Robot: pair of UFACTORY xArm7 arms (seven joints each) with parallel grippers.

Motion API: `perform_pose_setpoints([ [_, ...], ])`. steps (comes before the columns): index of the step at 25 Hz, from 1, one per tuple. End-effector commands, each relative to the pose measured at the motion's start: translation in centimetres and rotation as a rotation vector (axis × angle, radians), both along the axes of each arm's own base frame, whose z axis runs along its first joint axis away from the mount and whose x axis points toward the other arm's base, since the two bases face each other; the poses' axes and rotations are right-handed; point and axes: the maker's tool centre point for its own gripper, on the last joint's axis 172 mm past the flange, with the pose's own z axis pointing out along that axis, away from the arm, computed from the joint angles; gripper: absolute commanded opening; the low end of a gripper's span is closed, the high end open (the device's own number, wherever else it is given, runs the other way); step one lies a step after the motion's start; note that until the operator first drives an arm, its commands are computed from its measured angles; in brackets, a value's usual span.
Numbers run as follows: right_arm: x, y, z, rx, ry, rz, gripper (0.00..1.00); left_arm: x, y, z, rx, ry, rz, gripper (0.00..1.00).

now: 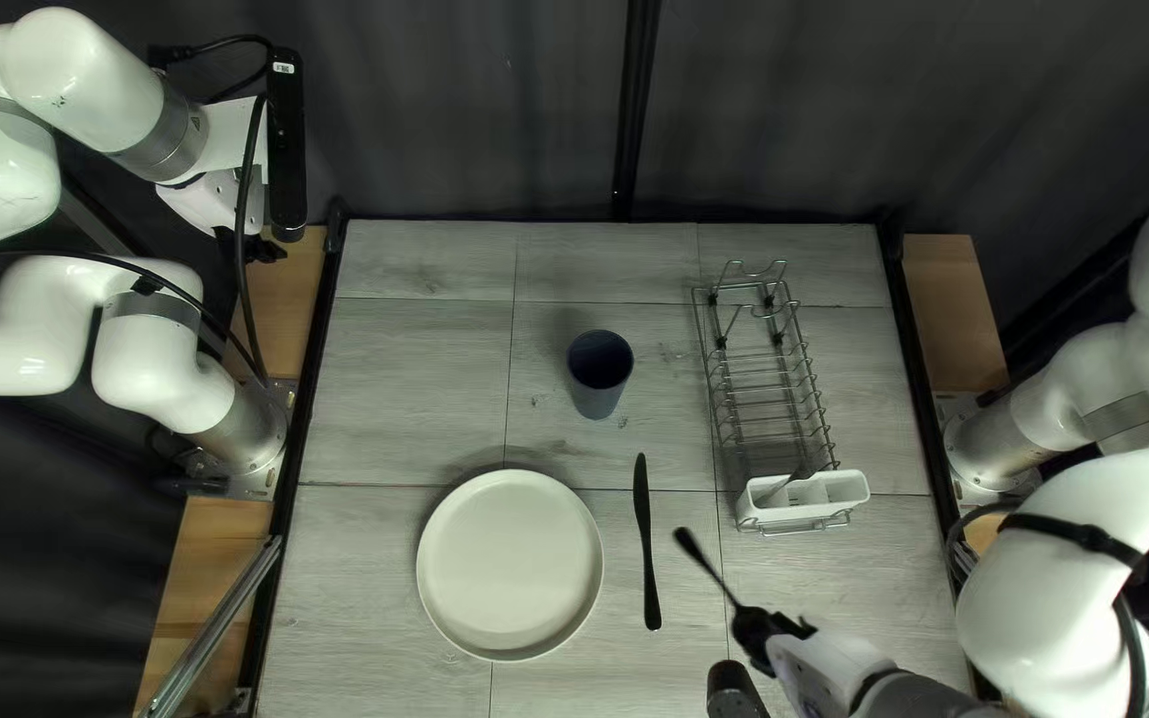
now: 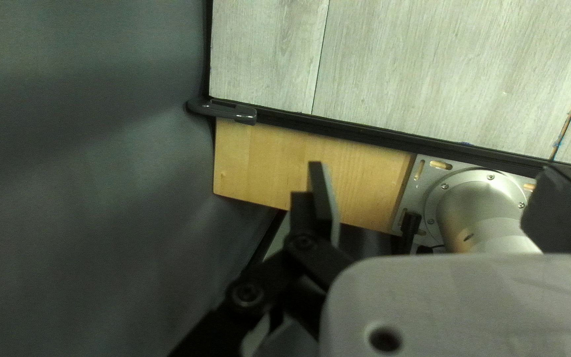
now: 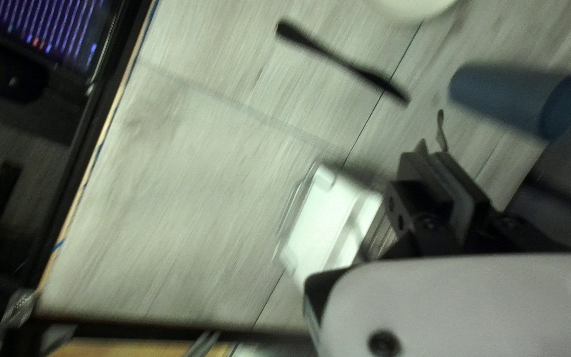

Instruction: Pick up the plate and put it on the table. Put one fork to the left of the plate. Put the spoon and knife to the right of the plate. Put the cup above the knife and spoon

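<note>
My right gripper [image 1: 764, 633], low at the right of the top left view, is shut on a black utensil [image 1: 712, 568], whose type I cannot tell. In the right wrist view its thin tip [image 3: 441, 125] sticks out past my gripper [image 3: 439, 162]. A pale plate [image 1: 510, 564] lies on the table, with a black knife [image 1: 648, 545] to its right. The dark blue-grey cup [image 1: 597, 386] stands upright beyond them. My left gripper [image 1: 249, 247] is off the table's far left corner; its wrist view shows the gripper [image 2: 437, 192] open and empty.
A wire dish rack [image 1: 767, 386] stands at the table's right half, its white holder [image 1: 803, 496] at the near end, beyond my right gripper. The right wrist view also shows this holder [image 3: 325, 225] and a screen [image 3: 47, 33] past the table's edge.
</note>
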Motion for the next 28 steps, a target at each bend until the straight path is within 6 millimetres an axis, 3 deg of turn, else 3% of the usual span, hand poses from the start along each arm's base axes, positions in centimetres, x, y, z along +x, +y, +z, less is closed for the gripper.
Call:
perform_pose_setpoints([
  [1,0.4,-0.2,-0.1,-0.008,-0.013,0.017,0.00,0.0,0.0,0.0,0.000,0.000,0.000,1.00],
  [8,0.4,-0.2,-0.1,-0.008,-0.013,0.017,0.00,0.7,-0.5,-0.5,-0.019,-0.014,0.002,1.00],
  [11,0.4,-0.2,-0.1,-0.008,-0.013,0.017,0.00,5.2,-3.2,-1.9,0.011,-0.058,-0.060,1.00],
  [18,0.4,-0.2,-0.1,-0.008,-0.013,0.017,0.00,13.5,-9.5,-2.5,0.022,-0.153,-0.182,1.00],
  [19,0.4,-0.2,-0.1,-0.008,-0.013,0.017,0.00,15.2,-11.5,-2.8,0.001,-0.184,-0.213,1.00],
  [20,0.4,-0.2,-0.1,-0.008,-0.013,0.017,0.00,15.8,-12.1,-3.0,-0.009,-0.198,-0.226,1.00],
  [22,0.4,-0.2,-0.1,-0.008,-0.013,0.017,0.00,19.5,-15.1,-2.7,-0.056,-0.220,-0.303,1.00],
  [28,0.4,-0.2,-0.1,-0.008,-0.013,0.017,0.00,19.5,-15.1,-2.7,-0.056,-0.220,-0.303,1.00],
])
